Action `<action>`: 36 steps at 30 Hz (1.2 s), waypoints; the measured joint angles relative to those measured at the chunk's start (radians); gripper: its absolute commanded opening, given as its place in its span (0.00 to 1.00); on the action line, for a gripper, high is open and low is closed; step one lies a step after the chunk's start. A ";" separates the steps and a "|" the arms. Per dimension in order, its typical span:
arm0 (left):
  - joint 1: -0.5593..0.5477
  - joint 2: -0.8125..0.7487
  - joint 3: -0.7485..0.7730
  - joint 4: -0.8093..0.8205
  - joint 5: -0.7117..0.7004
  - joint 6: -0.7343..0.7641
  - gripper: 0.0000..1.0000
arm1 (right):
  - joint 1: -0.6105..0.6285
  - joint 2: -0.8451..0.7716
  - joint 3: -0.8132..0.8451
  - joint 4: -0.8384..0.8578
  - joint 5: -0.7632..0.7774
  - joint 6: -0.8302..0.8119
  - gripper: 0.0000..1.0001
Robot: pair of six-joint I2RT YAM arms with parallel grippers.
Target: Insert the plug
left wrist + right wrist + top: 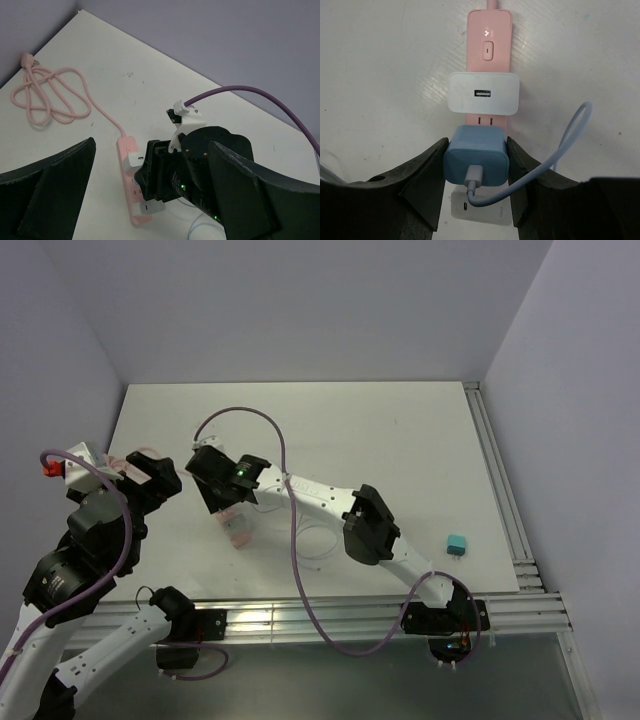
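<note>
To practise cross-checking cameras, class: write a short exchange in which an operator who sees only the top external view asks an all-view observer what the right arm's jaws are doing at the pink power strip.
Operator: From above, the right arm covers its own jaws. Are they holding anything?
Observer: Yes. The right wrist view shows the right jaws closed on a blue charger.
Operator: Is the thin cable attached to it?
Observer: Yes. The pale plug sits in the blue charger's face, and its wire loops off to one side.
</note>
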 measured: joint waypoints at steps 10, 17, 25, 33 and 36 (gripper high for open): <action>0.000 -0.002 0.000 0.000 0.000 0.000 1.00 | 0.018 0.003 -0.006 0.006 0.005 0.001 0.00; 0.000 -0.014 0.000 0.001 0.000 0.003 1.00 | 0.022 0.038 -0.006 0.015 0.025 0.001 0.00; 0.000 -0.014 -0.001 0.002 0.001 0.004 0.99 | 0.023 0.047 -0.007 0.016 0.061 -0.006 0.00; 0.000 -0.014 -0.001 0.002 0.002 0.004 1.00 | 0.023 0.053 -0.014 0.026 0.071 -0.018 0.00; 0.000 -0.014 -0.001 0.002 0.002 0.004 0.99 | 0.023 0.057 -0.014 0.039 0.071 -0.019 0.00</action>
